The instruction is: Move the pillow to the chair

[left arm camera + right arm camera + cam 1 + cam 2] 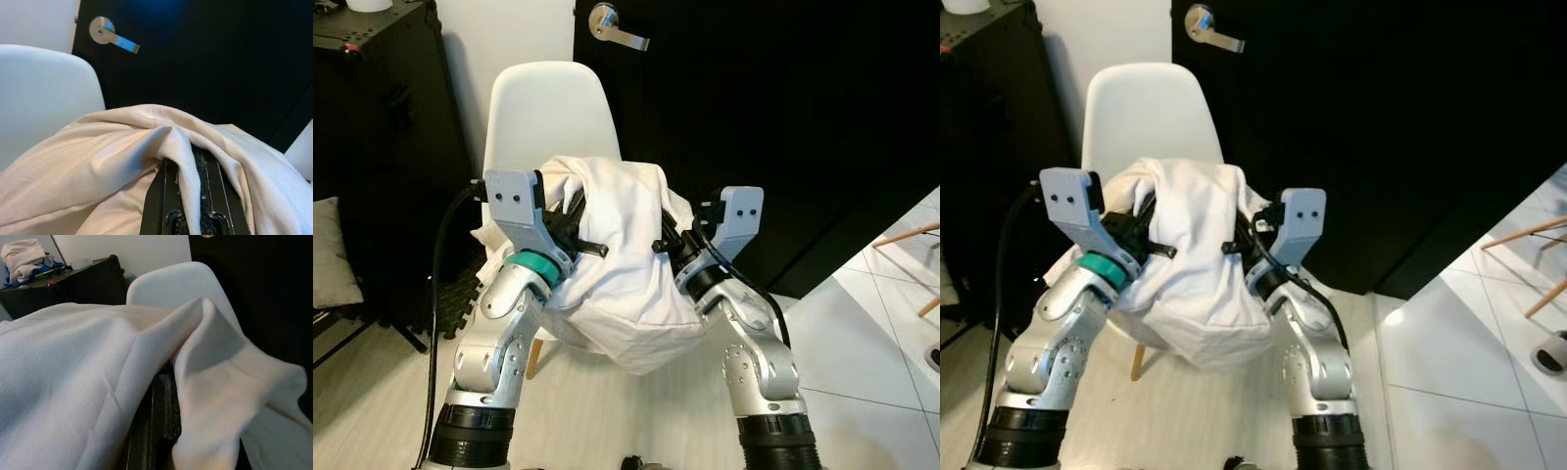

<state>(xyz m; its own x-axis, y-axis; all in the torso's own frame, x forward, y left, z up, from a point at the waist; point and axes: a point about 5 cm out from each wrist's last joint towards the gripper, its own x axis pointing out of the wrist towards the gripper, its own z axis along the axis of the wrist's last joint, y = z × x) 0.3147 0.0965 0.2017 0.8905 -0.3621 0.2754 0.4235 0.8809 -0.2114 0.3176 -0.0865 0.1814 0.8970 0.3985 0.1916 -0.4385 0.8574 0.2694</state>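
Left gripper (570, 227), right gripper (677, 238) raised, both clamped on pillow (617, 264) over chair (548, 103).

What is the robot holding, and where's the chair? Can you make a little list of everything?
held thing: white pillow, carried between both arms
left gripper: pinching the pillow's fabric on the robot's left
right gripper: pinching the fabric on the robot's right
chair: white, right behind the pillow
pillow on the seat: cannot tell
behind chair: black door with silver handle
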